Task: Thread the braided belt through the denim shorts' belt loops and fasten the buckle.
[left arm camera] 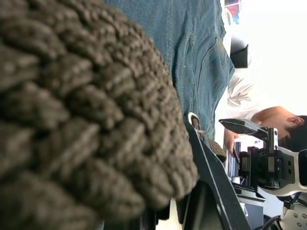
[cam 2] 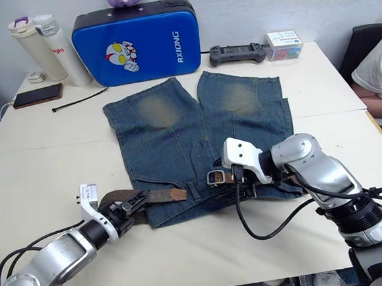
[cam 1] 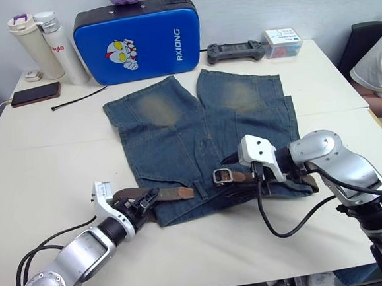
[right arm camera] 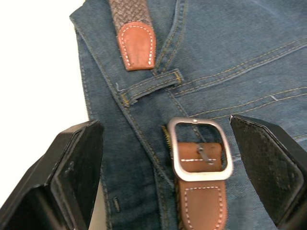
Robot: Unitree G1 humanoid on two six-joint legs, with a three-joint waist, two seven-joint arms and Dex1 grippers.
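Nearest the head camera, the left gripper (cam 1: 141, 201) was clenched on the braided belt (cam 1: 165, 195) just short of its tan leather tip, at the waistband edge of the denim shorts (cam 1: 197, 142), which lay flat on the table (cam 1: 40, 161) with their legs pointing away. Opposite, the right gripper (right arm camera: 165, 158) hung released, its fingers spread to either side of the buckle (right arm camera: 200, 154), which rested on the fly with the prong lying flat. Tip and buckle lay apart, with one of the belt loops (right arm camera: 149, 82) between them. Probable faults: the pliant tip may buckle against that loop instead of entering it; pulling may drag the loose denim; the right fingers may close on cloth with the frame. Of containers, two lidded bottles (cam 1: 41, 43), a zipped blue case (cam 1: 140, 38) and a small clear box (cam 1: 282, 42) stood at the far edge; their contents could not be told.
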